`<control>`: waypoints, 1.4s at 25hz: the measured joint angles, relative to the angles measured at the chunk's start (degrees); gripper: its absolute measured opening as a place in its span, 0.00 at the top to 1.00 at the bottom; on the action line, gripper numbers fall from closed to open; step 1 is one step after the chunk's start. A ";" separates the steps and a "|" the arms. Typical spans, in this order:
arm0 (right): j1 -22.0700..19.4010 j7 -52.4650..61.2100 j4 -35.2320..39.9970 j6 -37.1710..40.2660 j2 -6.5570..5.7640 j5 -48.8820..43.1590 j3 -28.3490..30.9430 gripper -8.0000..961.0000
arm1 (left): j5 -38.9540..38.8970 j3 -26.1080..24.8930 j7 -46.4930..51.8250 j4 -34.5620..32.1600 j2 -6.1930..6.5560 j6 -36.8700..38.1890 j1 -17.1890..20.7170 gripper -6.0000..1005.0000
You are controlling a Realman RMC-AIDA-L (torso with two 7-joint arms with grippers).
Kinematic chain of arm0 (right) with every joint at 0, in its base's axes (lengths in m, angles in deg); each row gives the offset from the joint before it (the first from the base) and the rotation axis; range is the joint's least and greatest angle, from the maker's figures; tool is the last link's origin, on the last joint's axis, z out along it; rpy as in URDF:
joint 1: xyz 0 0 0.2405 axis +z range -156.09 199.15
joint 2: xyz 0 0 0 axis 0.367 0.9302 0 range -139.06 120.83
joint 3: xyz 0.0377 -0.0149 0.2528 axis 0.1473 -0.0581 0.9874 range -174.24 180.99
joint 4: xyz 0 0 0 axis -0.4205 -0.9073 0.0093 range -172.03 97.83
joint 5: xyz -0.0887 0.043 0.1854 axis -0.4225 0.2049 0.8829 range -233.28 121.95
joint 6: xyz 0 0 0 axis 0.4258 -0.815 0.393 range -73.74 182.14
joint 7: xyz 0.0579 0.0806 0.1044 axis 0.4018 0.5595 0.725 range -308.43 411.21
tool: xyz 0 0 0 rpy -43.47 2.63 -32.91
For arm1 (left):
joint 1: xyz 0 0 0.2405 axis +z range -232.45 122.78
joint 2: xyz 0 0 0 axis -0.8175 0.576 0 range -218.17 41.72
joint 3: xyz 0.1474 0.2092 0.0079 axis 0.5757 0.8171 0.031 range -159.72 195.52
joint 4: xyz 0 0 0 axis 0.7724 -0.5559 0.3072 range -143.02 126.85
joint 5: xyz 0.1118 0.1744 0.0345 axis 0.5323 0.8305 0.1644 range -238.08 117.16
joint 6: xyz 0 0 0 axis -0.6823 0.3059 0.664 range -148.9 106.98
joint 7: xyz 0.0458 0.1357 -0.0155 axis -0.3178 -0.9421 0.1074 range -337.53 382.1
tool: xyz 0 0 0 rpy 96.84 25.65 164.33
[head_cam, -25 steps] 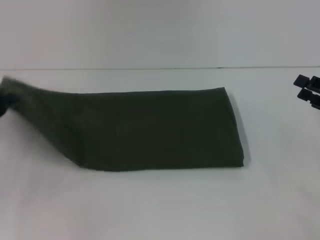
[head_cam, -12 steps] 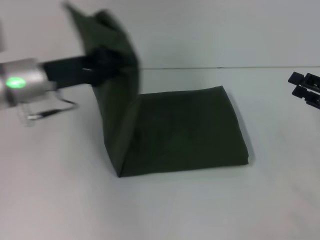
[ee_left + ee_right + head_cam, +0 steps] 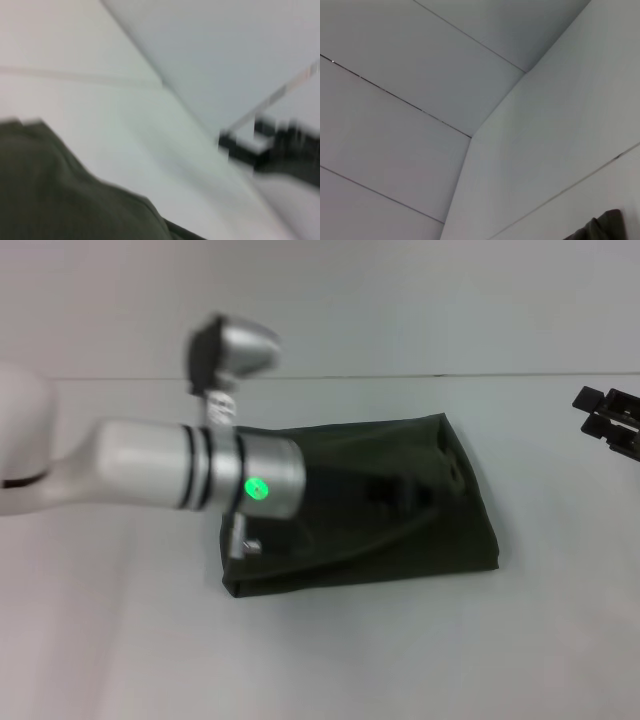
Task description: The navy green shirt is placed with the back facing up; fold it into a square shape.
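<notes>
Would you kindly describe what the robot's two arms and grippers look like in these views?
The left arm has a white rounded shell, then a silver cylindrical wrist section with dark rings, a lit green indicator light and a small metal bracket beneath; the left gripper beyond it is black. Of the right arm, only the right gripper shows: black and blocky.

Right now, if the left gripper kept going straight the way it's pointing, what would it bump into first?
Probably the navy green shirt itself: the left gripper reaches across it, low over the folded cloth. Beyond the shirt's right edge, the right gripper sits near the table edge, but depth is unclear.
</notes>
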 joint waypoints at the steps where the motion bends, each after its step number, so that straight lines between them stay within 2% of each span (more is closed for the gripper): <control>1: 0.00 0.01 -0.01 -0.14 0.00 -0.07 -0.02 0.35 | -0.11 2.31 -0.41 0.58 -0.16 -0.90 -0.57 0.91; 3: -0.05 0.08 -0.05 -0.28 0.00 -0.13 0.00 0.35 | -0.66 4.52 0.45 0.23 -0.15 -0.07 -0.93 0.90; 5: -0.27 0.13 -0.08 -0.35 -0.02 -0.14 0.21 0.35 | -2.57 3.44 1.21 -2.63 0.27 5.12 0.22 0.89; 6: -0.30 0.12 -0.08 -0.36 -0.06 -0.14 0.18 0.35 | -4.08 1.48 0.89 -4.84 0.35 9.11 1.68 0.88; 10: 0.01 0.32 -0.08 -0.68 -0.47 -0.82 -0.88 0.35 | -10.29 -9.45 -2.09 -11.55 0.62 19.98 9.41 0.69; 12: 0.49 0.55 -0.03 -0.66 -0.74 -2.31 -1.61 0.35 | -11.93 -15.06 -1.13 -11.82 1.70 21.97 12.93 0.60; 14: 1.76 1.89 0.23 -0.32 -1.39 -5.82 -2.82 0.35 | -12.08 -19.24 2.21 -9.75 3.57 22.33 15.16 0.54; 17: 5.15 6.65 0.27 -0.19 -2.81 -13.61 -5.96 0.35 | -12.17 -22.91 6.49 -5.89 6.39 22.95 18.21 0.44; 19: 7.83 10.18 0.00 -0.40 -3.41 -18.74 -7.58 0.35 | -12.69 -23.91 6.85 -4.92 7.22 23.76 20.09 0.36; 21: 10.37 12.92 -0.08 -0.46 -3.48 -22.70 -8.25 0.35 | -13.19 -25.04 6.44 -4.91 7.55 24.41 22.36 0.28; 23: 12.80 15.10 -0.09 -0.30 -3.30 -25.48 -8.50 0.35 | -13.26 -25.31 6.16 -4.96 7.63 24.47 22.92 0.20; 28: 17.22 21.32 -0.09 -0.21 -2.77 -31.12 -10.36 0.35 | -13.37 -26.14 5.16 -4.89 8.33 24.73 23.70 0.10; 35: 20.52 27.42 -0.32 -1.42 -2.19 -32.34 -14.92 0.35 | -13.43 -27.28 5.04 -5.08 8.62 25.64 23.53 0.10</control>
